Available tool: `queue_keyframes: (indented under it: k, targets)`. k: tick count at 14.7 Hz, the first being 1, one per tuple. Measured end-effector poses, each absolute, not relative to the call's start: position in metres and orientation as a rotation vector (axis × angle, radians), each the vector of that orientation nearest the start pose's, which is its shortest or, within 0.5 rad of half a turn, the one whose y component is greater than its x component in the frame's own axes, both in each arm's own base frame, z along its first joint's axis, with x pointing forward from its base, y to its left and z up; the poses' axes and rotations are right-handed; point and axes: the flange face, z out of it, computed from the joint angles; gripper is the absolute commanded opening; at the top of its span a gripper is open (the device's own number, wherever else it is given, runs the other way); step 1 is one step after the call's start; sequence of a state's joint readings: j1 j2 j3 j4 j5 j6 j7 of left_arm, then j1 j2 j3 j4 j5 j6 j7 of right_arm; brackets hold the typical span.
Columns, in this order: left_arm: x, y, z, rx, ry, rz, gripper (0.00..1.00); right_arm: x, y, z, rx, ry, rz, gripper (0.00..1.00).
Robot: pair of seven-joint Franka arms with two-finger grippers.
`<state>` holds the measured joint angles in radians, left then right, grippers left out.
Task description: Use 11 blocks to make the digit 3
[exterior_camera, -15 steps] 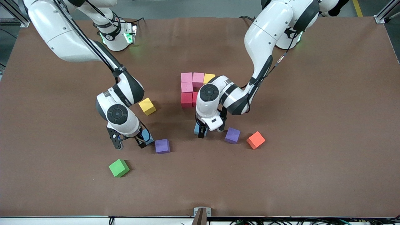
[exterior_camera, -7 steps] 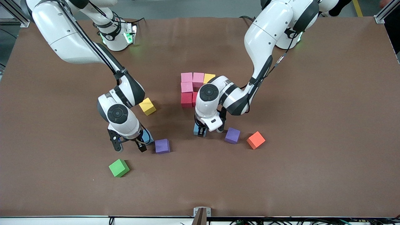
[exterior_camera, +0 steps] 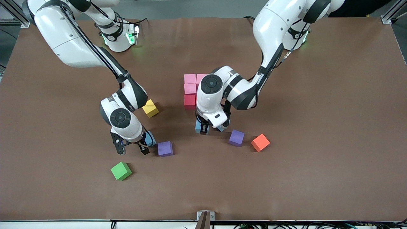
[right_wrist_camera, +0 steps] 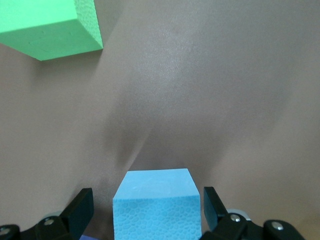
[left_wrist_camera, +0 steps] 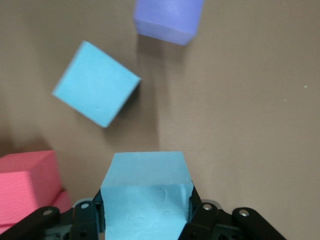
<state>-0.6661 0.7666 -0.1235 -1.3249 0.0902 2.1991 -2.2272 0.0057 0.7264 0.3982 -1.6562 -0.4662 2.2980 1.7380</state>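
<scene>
Pink blocks and a red block form the started digit 3 at mid-table, partly hidden by the left arm. My left gripper is shut on a light blue block, held well above the table beside the red block. Another light blue block lies close by. My right gripper stands open astride a third light blue block, with gaps on both sides. A yellow block lies loose.
A purple cube sits beside the right gripper and a green cube nearer the front camera. Another purple cube and an orange cube lie toward the left arm's end.
My left gripper has shut on its light blue block and carried it up toward the red block; the left arm now covers the yellow block in the figure. The right gripper barely moved.
</scene>
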Motion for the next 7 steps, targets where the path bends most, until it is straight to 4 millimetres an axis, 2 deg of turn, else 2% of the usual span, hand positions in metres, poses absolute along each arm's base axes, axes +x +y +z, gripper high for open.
queue_keyframes:
  k: [3, 7]
  targets:
    - [0.522, -0.51, 0.285, -2.424, -2.088, 0.012, 0.18, 0.641, 0.231, 0.209, -2.681, 1.702, -0.075, 0.79]
    - [0.48, -0.489, 0.268, -2.393, -2.006, 0.008, 0.18, 0.641, 0.233, 0.21, -2.662, 1.715, -0.048, 0.79]
